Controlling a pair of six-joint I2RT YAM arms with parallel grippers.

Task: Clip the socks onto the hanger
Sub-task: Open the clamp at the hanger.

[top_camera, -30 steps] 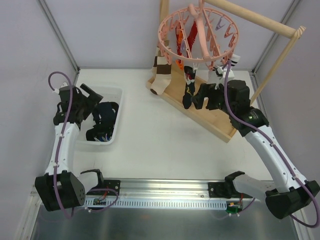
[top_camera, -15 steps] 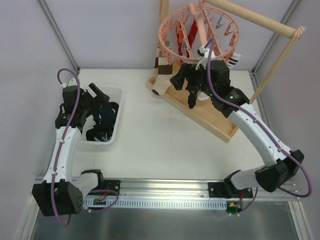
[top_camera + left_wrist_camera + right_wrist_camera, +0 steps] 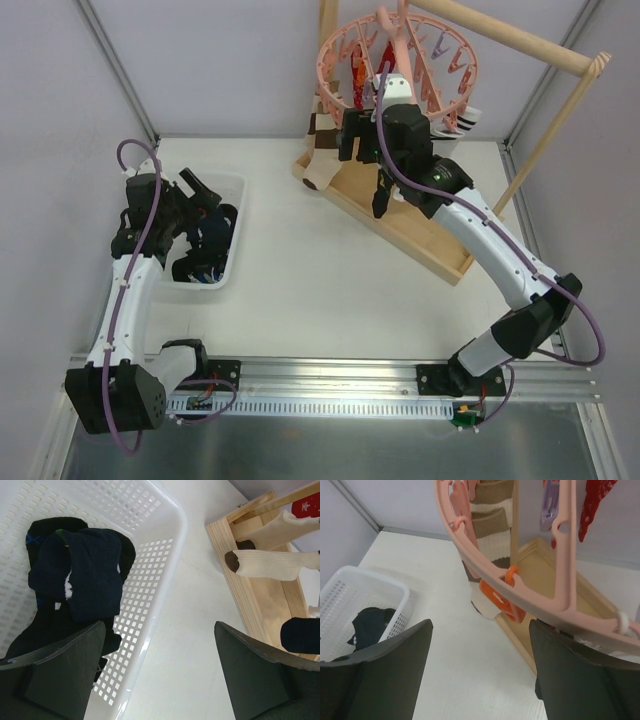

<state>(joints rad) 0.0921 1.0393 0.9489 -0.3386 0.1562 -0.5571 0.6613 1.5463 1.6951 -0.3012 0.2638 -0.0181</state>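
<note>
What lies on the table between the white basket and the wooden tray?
Nothing: the top view shows bare table between the perforated basket and the wooden tray, and the left wrist view agrees.

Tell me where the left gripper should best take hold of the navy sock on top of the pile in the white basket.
Probably the broad folded middle of the navy sock, coming straight down from above. It lies on top of the black socks, uncovered, while the basket walls block a sideways approach. The left gripper is open.
</note>
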